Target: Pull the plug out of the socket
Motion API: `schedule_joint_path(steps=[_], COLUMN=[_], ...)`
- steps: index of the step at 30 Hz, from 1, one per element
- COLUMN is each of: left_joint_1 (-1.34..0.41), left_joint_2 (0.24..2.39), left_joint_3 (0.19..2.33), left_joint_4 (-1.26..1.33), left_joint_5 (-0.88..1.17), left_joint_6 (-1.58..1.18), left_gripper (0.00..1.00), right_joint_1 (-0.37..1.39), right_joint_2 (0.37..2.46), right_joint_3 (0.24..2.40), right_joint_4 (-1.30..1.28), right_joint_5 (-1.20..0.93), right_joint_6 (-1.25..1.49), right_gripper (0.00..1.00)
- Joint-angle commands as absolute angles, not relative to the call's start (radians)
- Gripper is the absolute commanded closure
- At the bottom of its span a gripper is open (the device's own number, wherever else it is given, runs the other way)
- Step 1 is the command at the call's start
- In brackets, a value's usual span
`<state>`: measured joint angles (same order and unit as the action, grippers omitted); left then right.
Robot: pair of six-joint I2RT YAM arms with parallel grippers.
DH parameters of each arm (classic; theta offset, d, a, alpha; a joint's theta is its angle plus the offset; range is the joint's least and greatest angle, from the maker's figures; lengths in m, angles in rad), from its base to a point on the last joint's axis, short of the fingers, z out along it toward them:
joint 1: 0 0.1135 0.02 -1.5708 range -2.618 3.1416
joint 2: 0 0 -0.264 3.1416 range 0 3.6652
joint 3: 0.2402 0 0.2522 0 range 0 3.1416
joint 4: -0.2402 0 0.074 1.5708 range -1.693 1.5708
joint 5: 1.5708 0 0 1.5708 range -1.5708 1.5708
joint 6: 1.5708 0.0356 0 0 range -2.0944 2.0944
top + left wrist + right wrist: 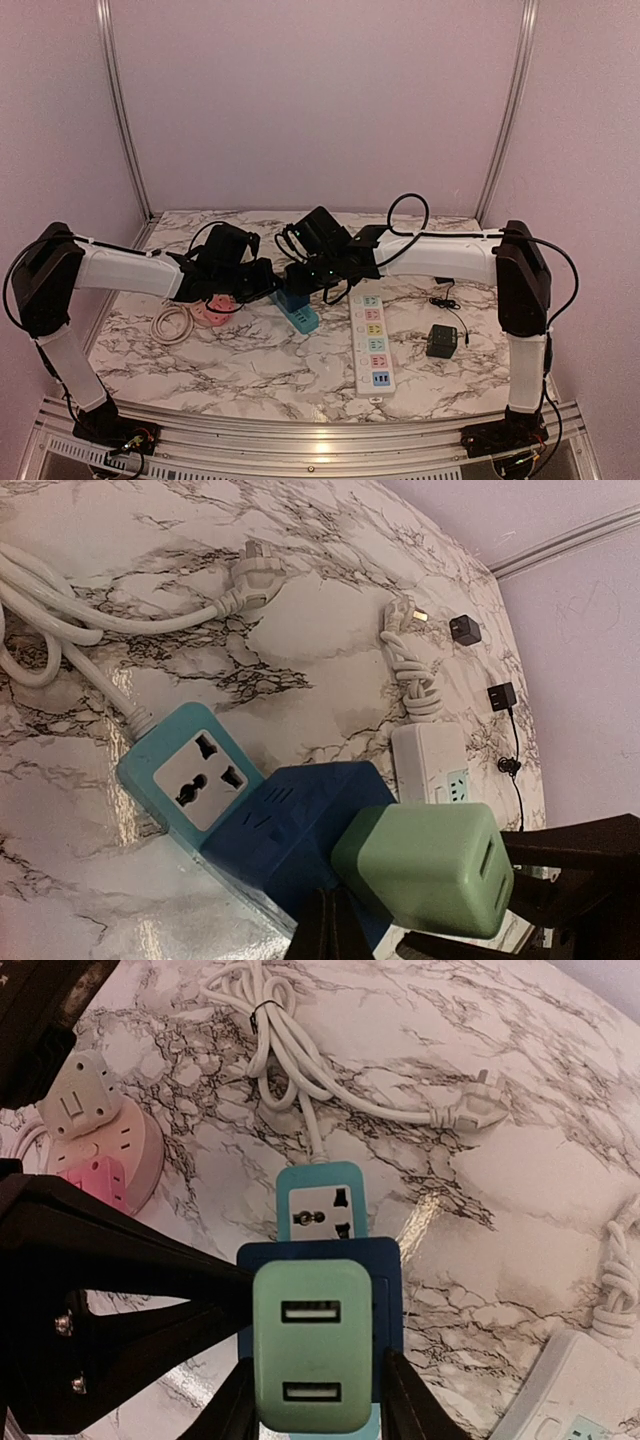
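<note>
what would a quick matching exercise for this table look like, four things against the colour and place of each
Things:
1. usb charger
2. long power strip
3. small adapter
4. round socket

Descriptions:
a. pink, on the left side of the table
b. black, lying loose to the right of the long power strip
c. green, sitting on the dark blue block
d. white, lying flat on the table's right half

Pairs: 1-c, 2-d, 3-b, 4-a
</note>
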<state>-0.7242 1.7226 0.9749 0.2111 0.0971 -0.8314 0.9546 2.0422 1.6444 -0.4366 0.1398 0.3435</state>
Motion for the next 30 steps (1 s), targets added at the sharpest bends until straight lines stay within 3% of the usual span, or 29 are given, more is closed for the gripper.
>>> schedule_joint_path(steps=[1,8,19,30], left_joint_1=[-0.721,-0.721,-0.721,-0.727], left_joint_2=[1.756,1.778,1.796,1.814], left_joint_3=[0.995,0.991,0.999,0.987], left_joint_4=[0.163,0.140,0.086,0.074], left_joint_5=[0.106,0.101,0.072,0.059], left_joint_6=[-0.839,-0.851,-0.860,-0.866], left_gripper=[1.00,1.00,1.00,1.00], right_joint_1=[0.965,0.965,0.966,0.976], right_joint_2=[2.047,2.040,2.037,1.990], right_joint_3=[1.645,1.646,1.654,1.615], right_joint_4=[-0.436,-0.409,-0.397,-0.337], right_joint_5=[0.160,0.178,0.209,0.216], right_joint_6=[0.328,0.317,0.298,0.290], right_gripper=[0.61,0.62,0.86,0.88])
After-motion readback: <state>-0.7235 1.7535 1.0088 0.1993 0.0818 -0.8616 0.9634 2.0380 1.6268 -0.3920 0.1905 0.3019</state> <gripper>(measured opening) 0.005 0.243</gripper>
